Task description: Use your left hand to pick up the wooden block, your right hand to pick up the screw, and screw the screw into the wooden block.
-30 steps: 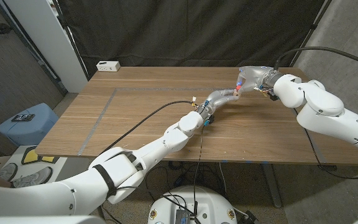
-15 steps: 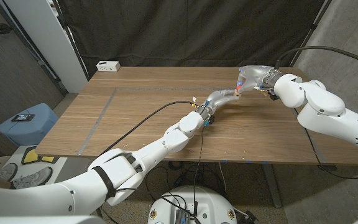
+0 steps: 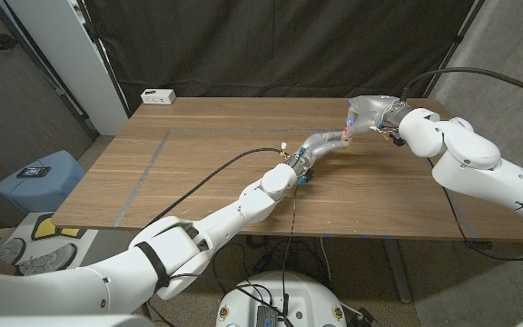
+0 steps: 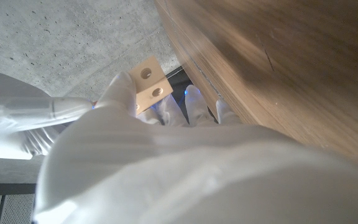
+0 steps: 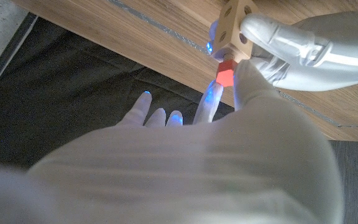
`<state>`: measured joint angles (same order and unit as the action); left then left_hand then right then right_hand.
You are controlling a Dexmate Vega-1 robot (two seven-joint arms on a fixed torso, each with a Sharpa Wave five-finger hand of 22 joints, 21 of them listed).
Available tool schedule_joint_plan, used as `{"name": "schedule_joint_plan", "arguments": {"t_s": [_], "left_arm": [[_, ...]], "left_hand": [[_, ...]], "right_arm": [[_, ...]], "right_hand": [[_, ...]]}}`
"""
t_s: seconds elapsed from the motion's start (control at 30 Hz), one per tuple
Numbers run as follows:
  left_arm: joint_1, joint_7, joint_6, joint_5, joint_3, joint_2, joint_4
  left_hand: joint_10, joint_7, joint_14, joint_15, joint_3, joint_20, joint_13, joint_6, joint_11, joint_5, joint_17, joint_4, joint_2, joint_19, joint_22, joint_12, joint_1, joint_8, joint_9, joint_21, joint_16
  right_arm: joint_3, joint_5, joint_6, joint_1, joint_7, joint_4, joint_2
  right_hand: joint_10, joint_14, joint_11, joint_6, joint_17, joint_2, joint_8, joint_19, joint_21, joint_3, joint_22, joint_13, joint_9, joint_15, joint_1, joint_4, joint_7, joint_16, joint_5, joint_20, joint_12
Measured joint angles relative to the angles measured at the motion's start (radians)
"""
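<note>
Wooden block [image 4: 149, 83] sits gripped in the left hand [image 3: 320, 145] above the table's [image 3: 198, 173] far side, the right hand [image 3: 363, 114] pinching the red-headed screw [image 5: 225, 73] against it, all unmoved over the past second, so threading looks slow or stalled.

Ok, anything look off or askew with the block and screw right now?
Nothing stands out. The left hand holds the wooden block above the table, and the right hand pinches the red screw against its face.

Pale wooden block [image 5: 235, 25], red screw [image 5: 225, 73], brown table [image 3: 198, 173]
</note>
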<state>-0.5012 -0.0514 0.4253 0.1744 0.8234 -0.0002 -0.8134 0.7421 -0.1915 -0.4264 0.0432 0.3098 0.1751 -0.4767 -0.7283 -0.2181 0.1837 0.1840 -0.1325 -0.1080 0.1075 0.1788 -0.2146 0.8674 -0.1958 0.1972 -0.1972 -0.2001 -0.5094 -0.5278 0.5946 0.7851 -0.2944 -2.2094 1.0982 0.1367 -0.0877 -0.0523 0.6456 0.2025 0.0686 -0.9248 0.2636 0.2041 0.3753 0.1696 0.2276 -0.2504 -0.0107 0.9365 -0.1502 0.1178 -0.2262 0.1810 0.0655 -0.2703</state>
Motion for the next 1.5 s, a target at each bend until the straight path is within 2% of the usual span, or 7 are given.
{"name": "schedule_joint_plan", "arguments": {"t_s": [0.27, 0.53, 0.73, 0.97, 1.33, 1.5], "left_arm": [[0.005, 0.005, 0.007, 0.004, -0.002, -0.004, 0.013], [0.010, 0.011, 0.013, 0.008, -0.003, -0.007, 0.027], [0.013, 0.011, 0.013, 0.008, -0.003, -0.010, 0.035], [0.014, 0.020, 0.021, 0.011, -0.004, -0.010, 0.040], [0.014, 0.023, 0.024, 0.012, -0.004, -0.008, 0.034], [0.011, 0.020, 0.024, 0.010, -0.004, -0.006, 0.025]], "left_hand": [[0.000, -0.002, 0.000, 0.000, 0.002, 0.000, 0.000, 0.002, 0.000, 0.000, 0.000, 0.002, 0.002, 0.000, 0.000, 0.000, -0.005, 0.000, 0.001, 0.000, 0.000], [-0.001, -0.003, 0.000, 0.000, 0.002, 0.000, 0.000, 0.007, 0.001, 0.000, 0.000, 0.002, 0.001, 0.000, 0.000, 0.000, -0.014, 0.001, 0.001, 0.000, 0.000], [-0.002, -0.007, 0.000, 0.000, 0.002, 0.000, 0.000, 0.014, 0.002, 0.000, 0.000, 0.002, 0.001, 0.000, 0.000, 0.001, -0.014, 0.001, 0.001, 0.000, 0.000], [-0.002, -0.007, 0.000, 0.000, 0.002, 0.000, 0.000, 0.014, 0.002, 0.000, 0.000, 0.002, 0.000, 0.000, 0.000, 0.002, -0.024, 0.001, 0.001, 0.000, 0.000], [-0.004, -0.016, 0.000, 0.000, 0.003, 0.000, 0.002, 0.015, 0.003, 0.000, 0.000, 0.001, 0.005, 0.000, 0.000, 0.003, -0.029, 0.001, -0.001, 0.000, 0.000], [-0.004, -0.016, 0.000, 0.000, 0.002, 0.000, 0.007, 0.015, 0.003, 0.000, 0.000, 0.002, 0.010, 0.000, 0.000, 0.004, -0.034, 0.001, -0.002, 0.000, 0.000]], "right_arm": [[-0.014, -0.010, 0.008, -0.012, 0.003, 0.010, -0.015], [-0.027, -0.020, 0.020, -0.022, 0.003, 0.019, -0.027], [-0.027, -0.026, 0.029, -0.022, 0.004, 0.019, -0.027], [-0.039, -0.030, 0.039, -0.028, 0.013, 0.025, -0.038], [-0.043, -0.034, 0.052, -0.022, 0.040, 0.028, -0.050], [-0.043, -0.035, 0.054, -0.015, 0.054, 0.029, -0.053]], "right_hand": [[0.023, -0.015, 0.002, 0.027, 0.000, -0.003, -0.004, 0.017, 0.000, -0.007, 0.000, 0.000, 0.009, 0.008, -0.016, 0.007, -0.005, -0.007, 0.000, -0.007, -0.008], [0.039, -0.027, -0.003, 0.044, 0.000, 0.004, -0.008, 0.023, 0.000, -0.013, 0.000, -0.001, 0.018, 0.016, -0.033, 0.012, -0.012, -0.011, 0.000, -0.012, -0.008], [0.055, -0.041, -0.012, 0.062, 0.000, -0.005, -0.008, 0.035, 0.000, -0.021, 0.000, -0.005, 0.023, 0.020, -0.059, 0.021, -0.016, -0.012, 0.000, -0.014, -0.008], [0.080, -0.063, -0.005, 0.093, 0.002, -0.008, -0.010, 0.050, 0.000, -0.026, 0.000, -0.005, 0.033, 0.027, -0.071, 0.026, -0.022, -0.015, 0.000, -0.021, -0.015], [0.116, -0.091, -0.005, 0.155, 0.002, -0.019, -0.016, 0.075, 0.000, -0.028, 0.000, -0.005, 0.046, 0.045, -0.089, 0.028, -0.048, -0.018, 0.000, -0.028, -0.023], [0.123, -0.098, -0.001, 0.156, 0.002, -0.017, -0.013, 0.076, 0.000, -0.033, 0.000, -0.009, 0.054, 0.052, -0.106, 0.033, -0.050, -0.018, 0.002, -0.030, -0.023]]}}
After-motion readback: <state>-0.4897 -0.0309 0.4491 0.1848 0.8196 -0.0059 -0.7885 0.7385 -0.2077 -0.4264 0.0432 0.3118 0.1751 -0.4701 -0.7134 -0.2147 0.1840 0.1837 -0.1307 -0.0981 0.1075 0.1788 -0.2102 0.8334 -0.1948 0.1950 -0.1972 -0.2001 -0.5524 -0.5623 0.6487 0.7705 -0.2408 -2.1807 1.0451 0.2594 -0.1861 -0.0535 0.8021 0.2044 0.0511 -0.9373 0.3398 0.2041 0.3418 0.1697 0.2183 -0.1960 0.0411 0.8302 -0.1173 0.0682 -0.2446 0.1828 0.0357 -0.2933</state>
